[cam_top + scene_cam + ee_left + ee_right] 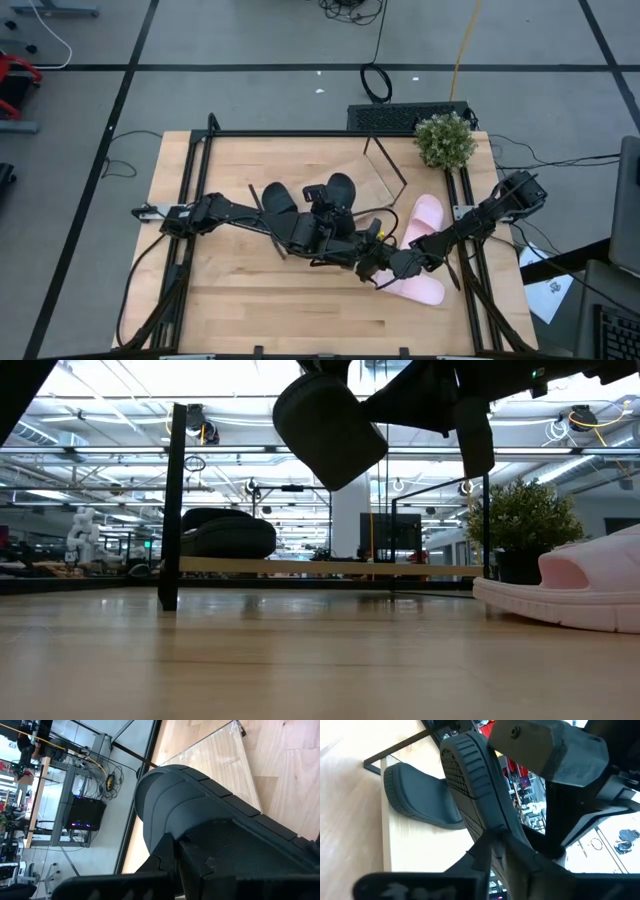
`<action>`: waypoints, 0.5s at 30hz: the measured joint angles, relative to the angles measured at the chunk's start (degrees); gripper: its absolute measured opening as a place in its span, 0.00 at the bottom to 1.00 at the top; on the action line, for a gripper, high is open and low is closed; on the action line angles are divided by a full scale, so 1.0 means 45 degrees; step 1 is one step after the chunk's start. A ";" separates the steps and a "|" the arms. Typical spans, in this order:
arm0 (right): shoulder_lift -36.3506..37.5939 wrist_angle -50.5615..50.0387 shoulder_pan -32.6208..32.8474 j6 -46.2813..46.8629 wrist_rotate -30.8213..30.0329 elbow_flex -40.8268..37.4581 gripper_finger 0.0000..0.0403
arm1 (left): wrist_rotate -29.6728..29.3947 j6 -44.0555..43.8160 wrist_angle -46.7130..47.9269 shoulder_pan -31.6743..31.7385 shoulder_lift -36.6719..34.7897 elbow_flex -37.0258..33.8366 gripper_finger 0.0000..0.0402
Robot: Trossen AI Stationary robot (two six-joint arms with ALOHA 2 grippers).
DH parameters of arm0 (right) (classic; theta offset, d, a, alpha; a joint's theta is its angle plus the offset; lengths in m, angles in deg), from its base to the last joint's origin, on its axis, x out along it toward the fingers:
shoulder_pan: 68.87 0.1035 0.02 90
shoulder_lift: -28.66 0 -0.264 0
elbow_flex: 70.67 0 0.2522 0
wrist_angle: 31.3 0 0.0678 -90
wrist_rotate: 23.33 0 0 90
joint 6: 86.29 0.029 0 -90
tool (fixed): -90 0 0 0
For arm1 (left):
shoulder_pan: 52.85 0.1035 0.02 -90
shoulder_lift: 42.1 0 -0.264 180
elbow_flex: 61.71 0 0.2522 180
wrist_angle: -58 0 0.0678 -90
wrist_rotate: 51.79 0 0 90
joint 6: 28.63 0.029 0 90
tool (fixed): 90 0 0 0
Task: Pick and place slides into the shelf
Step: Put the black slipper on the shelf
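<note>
A matte black slide (338, 188) is up in the air over the middle of the table, seen high in the low view (328, 428). My left gripper (325, 228) and my right gripper (378, 262) meet at it, and both are shut on it. A second black slide (275, 197) lies flat on the shelf's board (330, 567), left of the held one. Two pale pink slides (425, 215) (420, 287) rest sole-down on the tabletop to the right, under the right arm. My left gripper pinches the black slide at the edge of its sole (172, 837), coming slanted down from the table's left. The slide is lifted clear and tilted, one rounded end (330, 460) hanging lowest. My right gripper pinches the same slide by the ribbed sole edge (487, 827), coming from the table's right and near side. Its fingers (492, 852) lie along the sole.
The shelf's thin black frame (385, 165) stands at the far middle of the table, with its post (173, 510) left of the resting slide. A potted plant (445, 140) sits at the far right corner. Bare tabletop lies along the near edge (280, 310).
</note>
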 joint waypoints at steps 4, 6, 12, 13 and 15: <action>0.0004 -0.0004 0.0047 0.0009 -0.0495 0.0000 0.22 | 0.0070 -0.0005 0.0005 -0.0005 0.0000 0.0000 0.00; 0.0005 -0.0003 0.0078 -0.0019 -0.1063 0.0000 0.28 | 0.0123 -0.0007 -0.0005 -0.0007 0.0000 0.0000 0.00; 0.0013 -0.0150 0.0058 -0.0029 -0.1816 0.0000 0.46 | 0.0250 -0.0039 -0.0015 -0.0034 0.0000 0.0000 0.00; 0.0015 -0.0210 0.0058 -0.0029 -0.1792 0.0000 0.48 | 0.0271 -0.0039 -0.0015 -0.0034 0.0000 0.0000 0.00; 0.0015 -0.0451 0.0058 -0.0028 -0.1740 0.0000 0.51 | 0.0269 -0.0038 -0.0019 -0.0034 0.0000 0.0000 0.00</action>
